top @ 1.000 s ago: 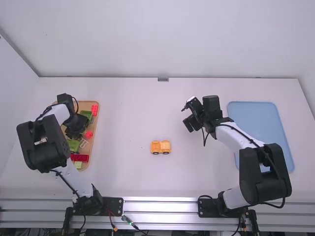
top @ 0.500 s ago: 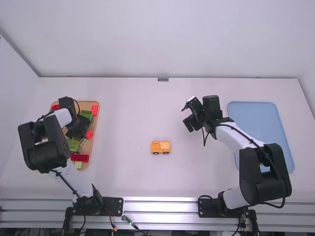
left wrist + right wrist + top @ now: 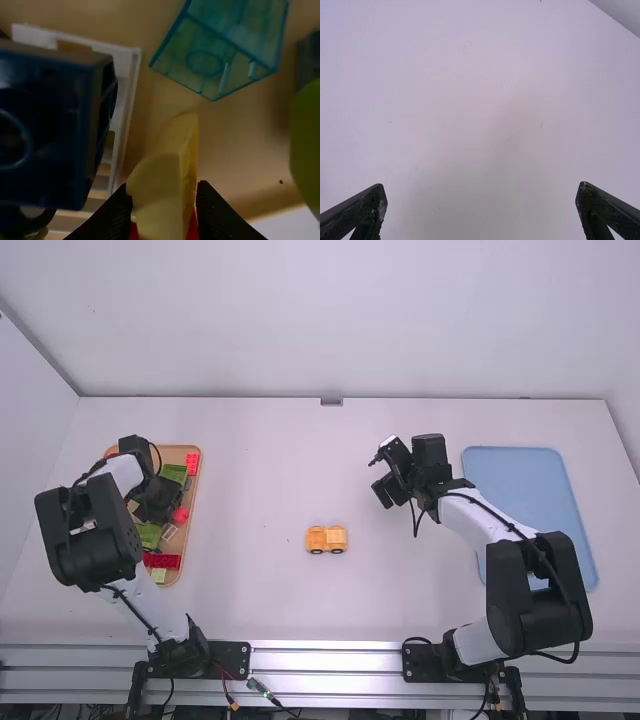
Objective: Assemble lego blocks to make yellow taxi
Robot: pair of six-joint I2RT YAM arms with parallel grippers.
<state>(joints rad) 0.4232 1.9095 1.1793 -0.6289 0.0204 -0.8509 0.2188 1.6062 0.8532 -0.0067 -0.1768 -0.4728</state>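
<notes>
The left gripper (image 3: 155, 500) is staying over the tray (image 3: 176, 454), and its fingers (image 3: 116, 212) are standing narrow, with the yellow block (image 3: 160, 192) between them, not yet gripped. Something red (image 3: 192, 231) is showing close to the fingertips, behind this block; what it is, I am not able to tell. The dark blue block (image 3: 45, 132) is lying near one of these fingers, and the clear teal block (image 3: 220, 50) is lying beyond the fingertips. The right gripper (image 3: 374, 476) is hanging over the table (image 3: 260, 460) with its fingers (image 3: 362, 212) standing wide, holding nothing. The yellow car (image 3: 326, 539) is standing between the two grippers, well apart from the fingers of both, and it is sitting nearer to the arm bases than the right fingertips are.
</notes>
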